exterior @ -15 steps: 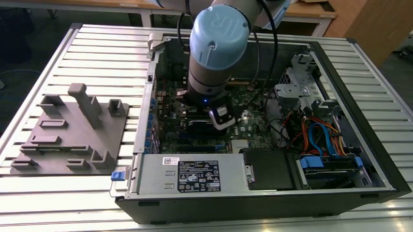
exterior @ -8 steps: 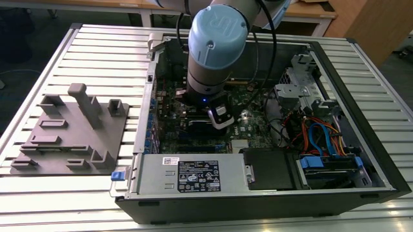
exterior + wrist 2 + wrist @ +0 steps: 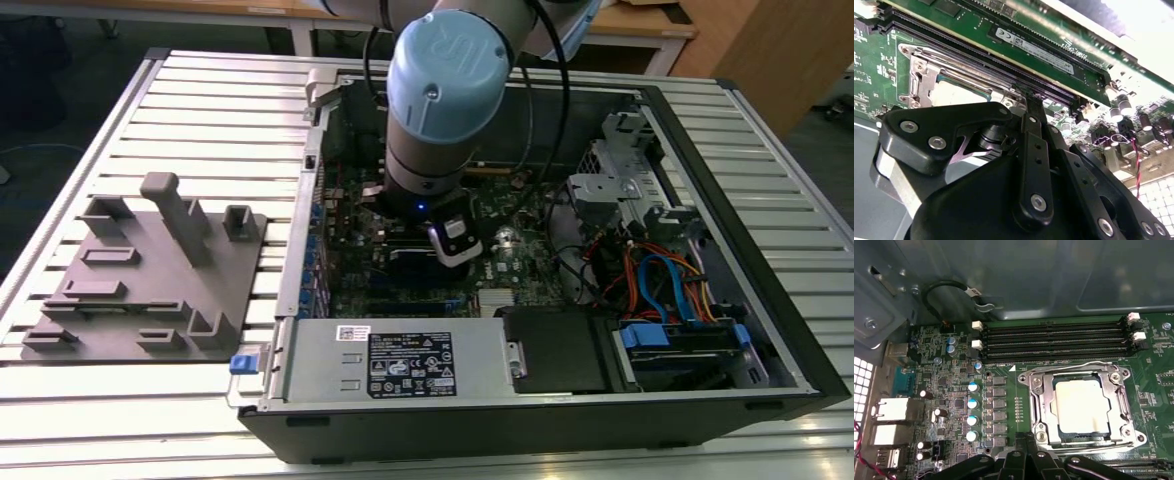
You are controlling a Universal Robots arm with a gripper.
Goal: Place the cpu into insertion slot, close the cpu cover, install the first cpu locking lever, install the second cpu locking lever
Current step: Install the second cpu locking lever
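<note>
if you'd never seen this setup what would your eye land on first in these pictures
In the exterior view, the arm's big pale blue joint cap towers over the open computer case, reaching down to the green motherboard. In the first wrist view, the cpu draws the eye: its pale metal top shows through the cpu cover, a silver frame lying flat over it. The black gripper sits right at the socket's edge.

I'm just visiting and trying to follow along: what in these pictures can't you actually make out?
- Exterior view: the arm stands in front of the socket, hiding the cpu.
- First wrist view: the cpu sits under the cover, but the hand's black links hide the socket's near edge, so the levers' state is unclear.
- Second wrist view: the hand's body blocks most of the socket.
- Whether the hand is open or shut.
</note>
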